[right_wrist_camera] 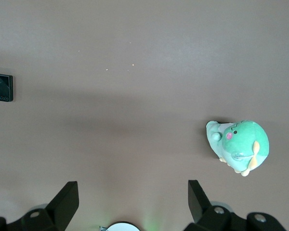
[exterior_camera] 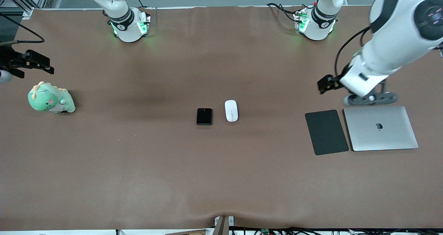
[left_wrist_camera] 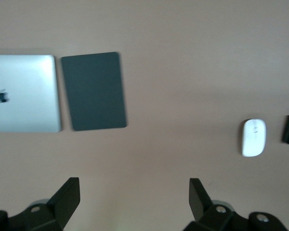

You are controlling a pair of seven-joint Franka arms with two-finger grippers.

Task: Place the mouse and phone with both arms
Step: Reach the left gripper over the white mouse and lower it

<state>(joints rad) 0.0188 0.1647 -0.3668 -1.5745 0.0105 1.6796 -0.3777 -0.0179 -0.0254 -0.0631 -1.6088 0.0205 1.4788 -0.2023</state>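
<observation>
Glossy oval mouse [exterior_camera: 231, 110] beside black rounded phone [exterior_camera: 204, 116]; left gripper [left_wrist_camera: 135, 197] and right gripper [right_wrist_camera: 133, 199] wide

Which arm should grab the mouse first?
Probably the left. The mouse lies on the left arm's side of the phone, and the open left gripper already views it. The right gripper, open, hangs by the dinosaur plush.

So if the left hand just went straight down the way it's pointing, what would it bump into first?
Probably only bare table. The left hand points down with its fingers spread open, and nothing lies between them. The dark pad and laptop sit off to one side, though depth is hard to judge.
</observation>
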